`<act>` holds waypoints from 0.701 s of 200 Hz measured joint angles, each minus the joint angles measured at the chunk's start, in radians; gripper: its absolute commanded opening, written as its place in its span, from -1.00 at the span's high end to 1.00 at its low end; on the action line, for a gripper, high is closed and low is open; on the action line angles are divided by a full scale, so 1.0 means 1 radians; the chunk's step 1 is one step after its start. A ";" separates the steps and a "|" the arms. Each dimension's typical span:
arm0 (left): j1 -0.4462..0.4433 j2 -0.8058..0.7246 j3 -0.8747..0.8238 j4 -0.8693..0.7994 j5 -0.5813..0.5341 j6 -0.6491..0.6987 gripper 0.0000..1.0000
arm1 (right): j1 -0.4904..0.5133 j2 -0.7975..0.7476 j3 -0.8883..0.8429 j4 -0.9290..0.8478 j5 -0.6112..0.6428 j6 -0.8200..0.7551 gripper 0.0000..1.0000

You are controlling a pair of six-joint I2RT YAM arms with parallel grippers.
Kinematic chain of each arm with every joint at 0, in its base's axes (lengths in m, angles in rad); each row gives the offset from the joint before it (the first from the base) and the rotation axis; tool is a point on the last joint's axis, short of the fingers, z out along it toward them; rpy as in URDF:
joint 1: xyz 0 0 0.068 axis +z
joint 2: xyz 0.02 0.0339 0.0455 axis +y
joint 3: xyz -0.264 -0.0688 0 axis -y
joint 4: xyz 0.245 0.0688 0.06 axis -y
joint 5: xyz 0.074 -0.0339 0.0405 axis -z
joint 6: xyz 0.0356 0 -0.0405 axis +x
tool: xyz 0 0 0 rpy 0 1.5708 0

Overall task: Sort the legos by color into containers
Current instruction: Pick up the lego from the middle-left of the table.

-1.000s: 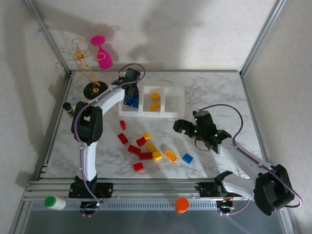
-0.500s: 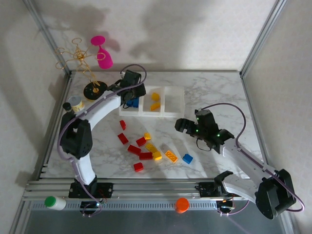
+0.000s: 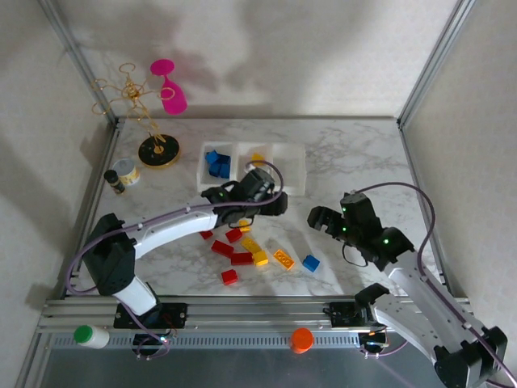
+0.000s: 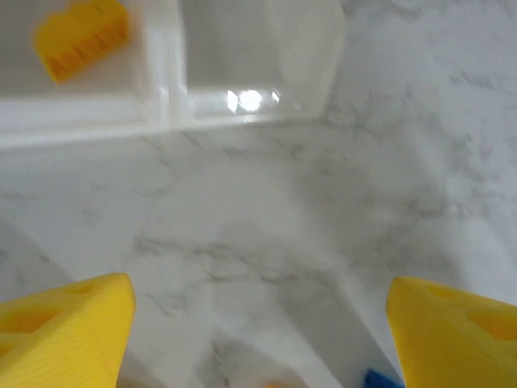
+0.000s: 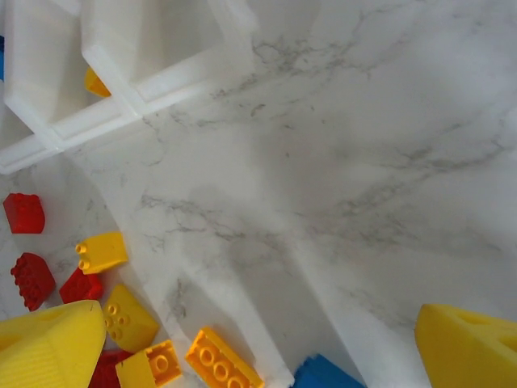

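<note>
The marble bench (image 3: 355,162) is carrying everything. The containers (image 3: 292,179), three joined white bins, are sitting in a row toward its far side. The left gripper (image 4: 258,323) is hovering just on the near side of the middle and right bins, fingers spread wide with bare marble between them, released. The right gripper (image 5: 258,356) is hanging farther right, likewise spread and released. Blue legos (image 3: 216,164) are lying in the left bin and a yellow lego (image 4: 81,36) in the middle one. The loose legos (image 3: 234,250), red and yellow, are lying scattered nearer than the left gripper and left of the right gripper. A blue brick (image 5: 327,376) is lying just by the right gripper's fingertips.
</note>
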 measured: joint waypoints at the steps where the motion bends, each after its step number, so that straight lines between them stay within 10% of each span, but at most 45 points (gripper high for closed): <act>1: -0.003 0.000 -0.001 0.000 0.000 -0.001 -0.65 | 0.000 -0.005 0.000 -0.006 0.000 0.003 -0.98; 140: -0.295 0.272 0.093 0.024 0.029 -0.002 -0.69 | 0.000 -0.258 0.000 -0.354 0.071 0.212 -0.98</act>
